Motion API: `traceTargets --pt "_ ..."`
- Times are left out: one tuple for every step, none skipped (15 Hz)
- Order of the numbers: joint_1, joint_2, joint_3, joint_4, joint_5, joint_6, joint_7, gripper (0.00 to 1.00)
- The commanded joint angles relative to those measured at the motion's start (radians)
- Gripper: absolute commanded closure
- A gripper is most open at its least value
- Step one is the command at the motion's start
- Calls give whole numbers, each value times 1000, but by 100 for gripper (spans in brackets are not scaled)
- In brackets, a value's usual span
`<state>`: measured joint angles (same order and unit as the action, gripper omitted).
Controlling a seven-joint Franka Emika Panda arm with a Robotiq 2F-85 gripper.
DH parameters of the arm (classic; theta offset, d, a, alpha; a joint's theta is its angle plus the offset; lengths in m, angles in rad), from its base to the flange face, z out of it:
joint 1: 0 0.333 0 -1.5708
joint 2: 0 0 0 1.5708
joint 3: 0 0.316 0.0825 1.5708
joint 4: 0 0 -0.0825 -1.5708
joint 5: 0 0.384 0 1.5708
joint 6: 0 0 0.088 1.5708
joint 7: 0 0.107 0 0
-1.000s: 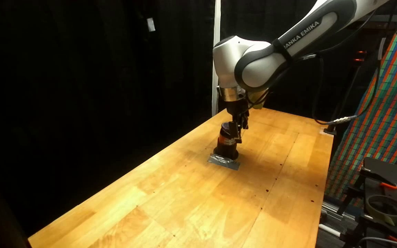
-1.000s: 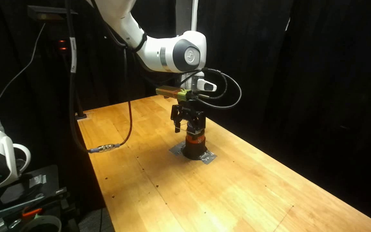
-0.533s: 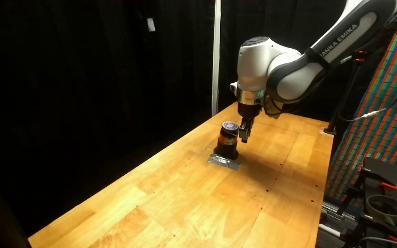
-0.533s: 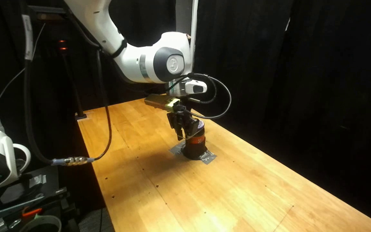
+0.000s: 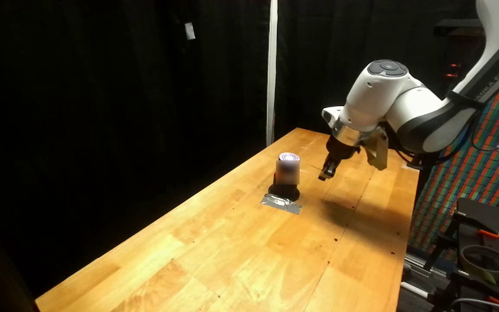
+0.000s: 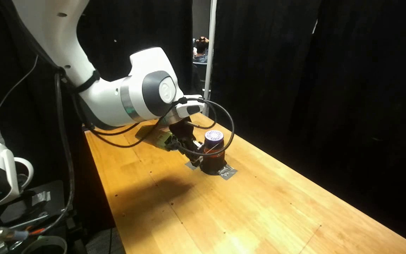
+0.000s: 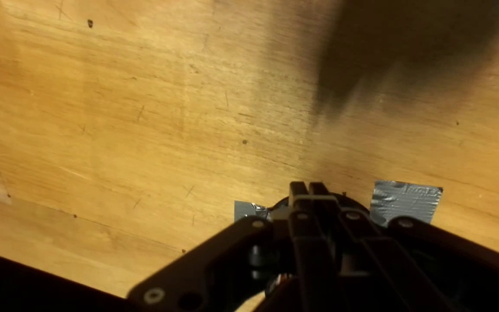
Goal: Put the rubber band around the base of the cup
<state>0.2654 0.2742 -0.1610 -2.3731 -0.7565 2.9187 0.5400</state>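
- We see the cup (image 6: 214, 163) standing upright on the worktop (image 5: 232, 260), dark with an orange middle, a purple-and-white patterned top and a wider black base.
- Pieces of grey tape (image 6: 228, 172) lie at the edge of that base and on the wood; in the wrist view we count two, one on either side.
- We find the claw (image 7: 309, 188) closed: in the wrist view its two fingers lie side by side with barely a gap.
- What we take for the rubber band (image 7: 316, 197) crosses both fingers near their tips as a pale strip; in an exterior view a thin line slants over the upper half of the cup (image 6: 214, 163), above the base. We cannot trace the whole loop.
- In an exterior view the middle of the cup (image 5: 285, 190) is blurred.
- The claw tilts downward near the cup, and bare wood shows between them in an exterior view, under the white arm (image 5: 366, 104).
- A black cable (image 6: 233, 128) loops in front of the cup in an exterior view.
- Black curtains (image 5: 124, 108) hang behind the worktop.
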Motion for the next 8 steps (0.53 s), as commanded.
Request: traceTargets --pt "127 -37 -207 -65 -286 173 229 89" --pt "165 -27 -270 -48 -377 221 302 87" --pt "194 -18 -322 -27 -464 265 379 88" --pt "220 -11 -367 -8 -549 304 450 88" --pt "245 -6 -403 12 -606 332 501 90" --pt "264 -5 -432 27 -654 356 543 89" --pt "279 -7 -453 38 -690 376 577 90" --pt "290 -10 -467 43 -712 390 599 90"
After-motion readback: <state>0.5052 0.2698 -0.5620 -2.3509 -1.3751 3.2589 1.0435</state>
